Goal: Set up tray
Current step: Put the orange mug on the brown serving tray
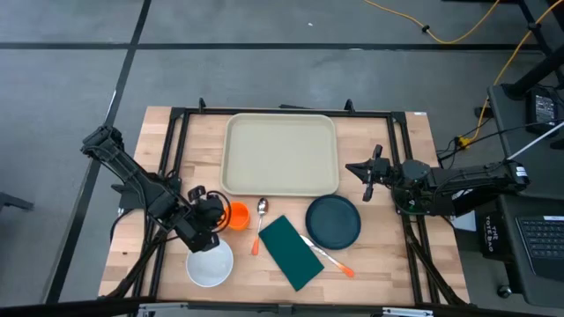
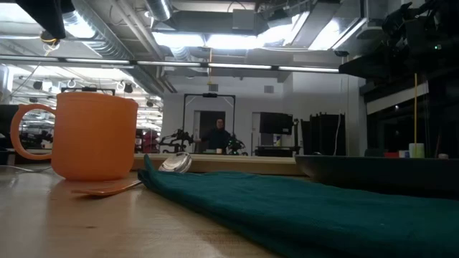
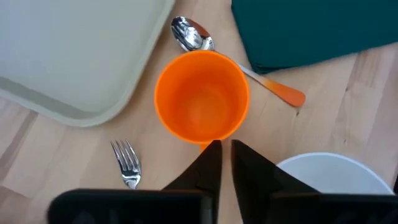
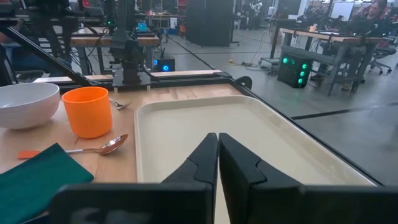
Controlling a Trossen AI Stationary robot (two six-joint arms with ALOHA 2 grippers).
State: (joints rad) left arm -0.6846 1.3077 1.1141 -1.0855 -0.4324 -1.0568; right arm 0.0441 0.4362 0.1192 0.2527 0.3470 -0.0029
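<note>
The beige tray (image 1: 282,154) lies flat at the table's far middle; it also shows in the right wrist view (image 4: 249,137). My left gripper (image 1: 218,216) is slightly open and hovers above the near-left side of an upright orange cup (image 3: 202,96), over the cup's handle (image 2: 29,132). In the low view that handle stands free of the fingers. My right gripper (image 4: 217,146) is shut and empty, pointing over the tray's right rim (image 1: 338,167). A spoon (image 1: 262,210), a dark green napkin (image 1: 291,253) and a dark round plate (image 1: 333,220) lie near the tray's near edge.
A white bowl (image 1: 210,262) stands near the front left, just beside my left gripper. A fork (image 3: 127,165) lies on the wood left of the cup. An orange-handled utensil (image 1: 330,260) lies between the napkin and the plate. A black frame (image 1: 176,141) borders the table.
</note>
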